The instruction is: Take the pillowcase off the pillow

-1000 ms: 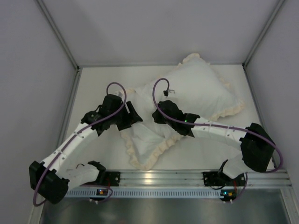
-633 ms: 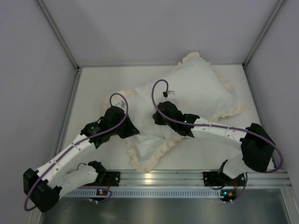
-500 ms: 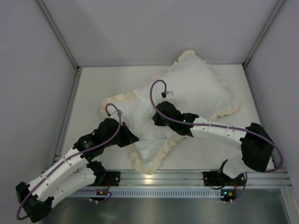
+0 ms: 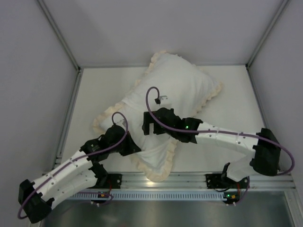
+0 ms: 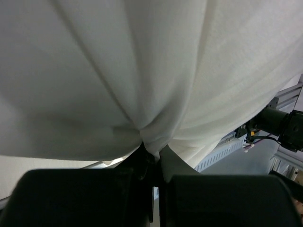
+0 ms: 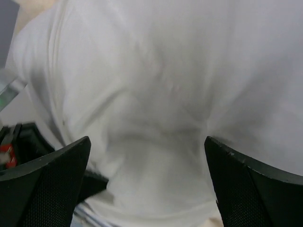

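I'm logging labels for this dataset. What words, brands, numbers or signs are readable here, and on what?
No text can be read in any view.
The pillowcase shows no tag or print.
The left arm, right arm and rail carry no legible marking.

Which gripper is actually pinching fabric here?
The left gripper: its jaws are shut on a fold of the white pillowcase. The right gripper hangs wide open over it.
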`<action>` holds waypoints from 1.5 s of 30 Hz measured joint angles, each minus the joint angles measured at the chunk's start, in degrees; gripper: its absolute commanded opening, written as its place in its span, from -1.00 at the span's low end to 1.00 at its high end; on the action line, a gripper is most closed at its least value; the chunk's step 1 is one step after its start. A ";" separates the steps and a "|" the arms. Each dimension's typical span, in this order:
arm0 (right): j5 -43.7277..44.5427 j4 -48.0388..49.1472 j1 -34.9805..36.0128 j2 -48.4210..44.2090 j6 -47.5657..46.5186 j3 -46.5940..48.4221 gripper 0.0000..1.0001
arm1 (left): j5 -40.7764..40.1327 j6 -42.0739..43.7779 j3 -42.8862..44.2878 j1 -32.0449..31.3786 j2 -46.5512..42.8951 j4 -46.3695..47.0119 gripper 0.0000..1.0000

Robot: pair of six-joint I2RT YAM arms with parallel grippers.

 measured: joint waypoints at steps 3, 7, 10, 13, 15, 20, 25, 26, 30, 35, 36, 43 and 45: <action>1.95 -5.60 4.85 -7.13 -0.46 -1.11 0.99 | -0.09 0.94 0.90 -0.13 1.38 0.04 -1.00; 3.32 -9.09 9.62 -11.02 0.02 -0.85 0.99 | -0.11 1.99 1.88 -0.15 1.57 -0.07 -1.00; 3.96 -11.02 12.31 -9.88 0.52 -0.85 0.99 | -0.07 2.36 2.78 -0.15 1.57 -0.15 -1.00; 4.13 -12.02 14.56 -5.99 1.31 -0.85 0.99 | 0.15 2.47 3.19 -0.17 1.51 -0.20 -1.00; 4.68 -12.44 14.97 -3.19 2.32 -0.85 0.99 | 0.31 2.51 3.19 -0.17 1.22 -0.24 -1.00; 8.07 -13.77 14.82 0.90 4.02 -0.85 0.99 | 0.66 2.51 3.19 -0.20 -1.36 -0.37 -1.00; 8.79 -14.36 13.44 4.22 4.13 1.75 0.99 | 0.52 2.60 3.19 -0.17 -2.23 -0.44 -1.00; 8.61 -14.64 12.96 5.25 4.00 2.56 0.99 | 0.33 2.71 3.15 -0.13 -2.25 -0.61 -1.00; 7.87 -15.15 9.92 10.62 3.48 5.92 0.99 | 0.74 2.93 3.04 -0.17 -2.86 -0.94 -1.00; 7.02 -16.02 8.59 13.73 2.49 7.37 0.99 | 0.66 3.39 2.99 -0.13 -3.87 -2.32 -1.00; 6.99 -15.96 8.66 13.35 2.47 7.34 0.99 | 0.66 3.41 2.99 -0.13 -3.96 -2.32 -1.00; 3.08 -15.67 6.84 11.96 2.03 7.15 0.99 | 0.81 3.43 2.99 -0.13 -4.79 -2.21 -1.00; 2.23 -15.02 6.80 12.92 2.08 7.13 0.99 | 1.01 3.45 3.04 -0.13 -5.29 -2.23 -1.00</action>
